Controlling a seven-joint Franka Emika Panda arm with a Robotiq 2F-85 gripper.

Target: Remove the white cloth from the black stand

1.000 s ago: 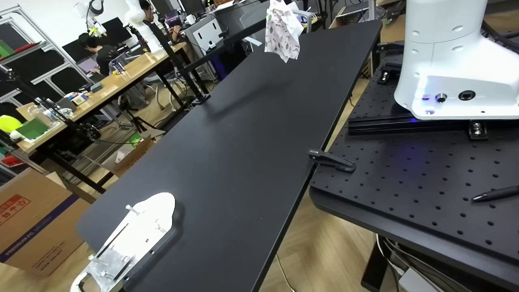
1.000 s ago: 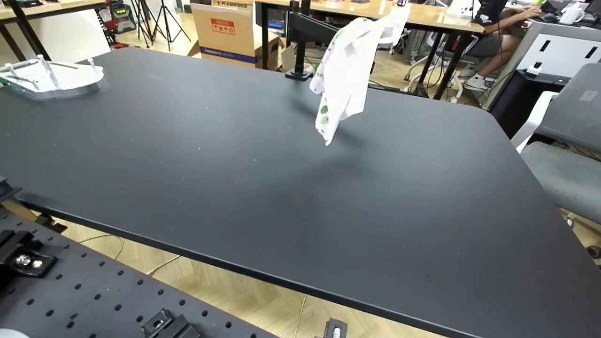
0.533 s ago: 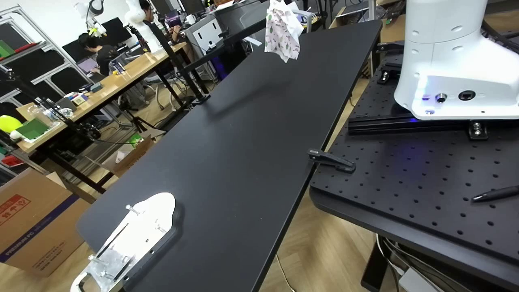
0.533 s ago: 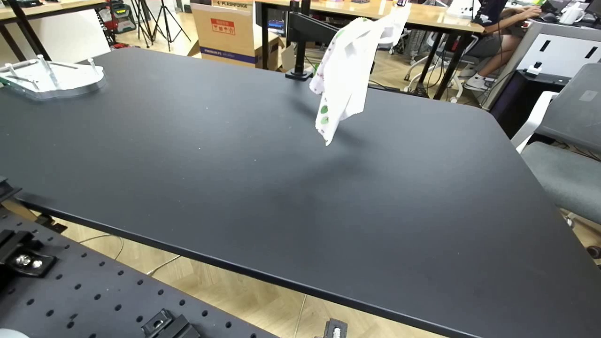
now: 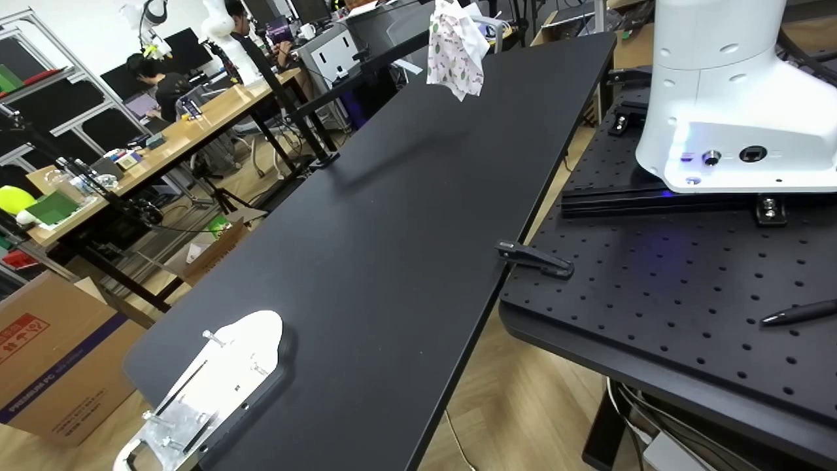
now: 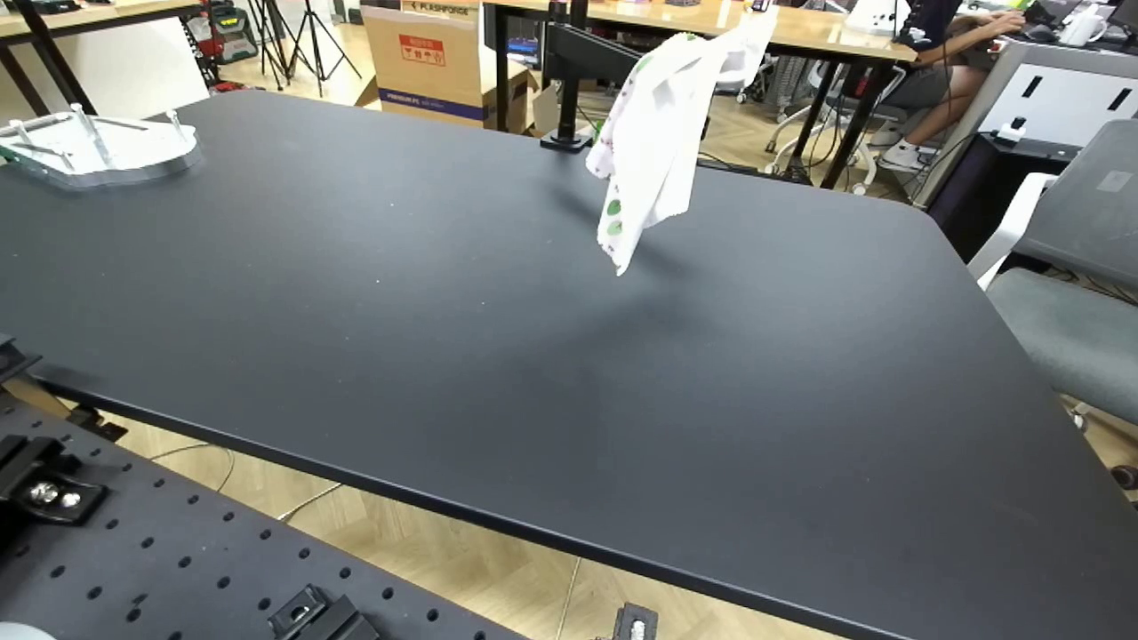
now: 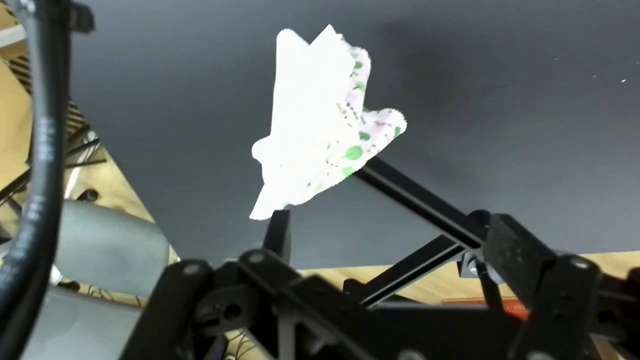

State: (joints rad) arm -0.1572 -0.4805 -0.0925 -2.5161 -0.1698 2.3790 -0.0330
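Cloth on stand above table

Both exterior views are looking down across black tabletop, sharing white cloth; wrist view is facing downward, closer.

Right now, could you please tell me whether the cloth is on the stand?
On: the white cloth hangs on the black stand, above the tabletop, in both exterior views.

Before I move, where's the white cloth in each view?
In an exterior view, white cloth at top edge, just right of centre.
In an exterior view, white cloth in upper half, just right of centre.
In the wrist view, white cloth mostly above centre.
Shared landmark: black stand, in all three.
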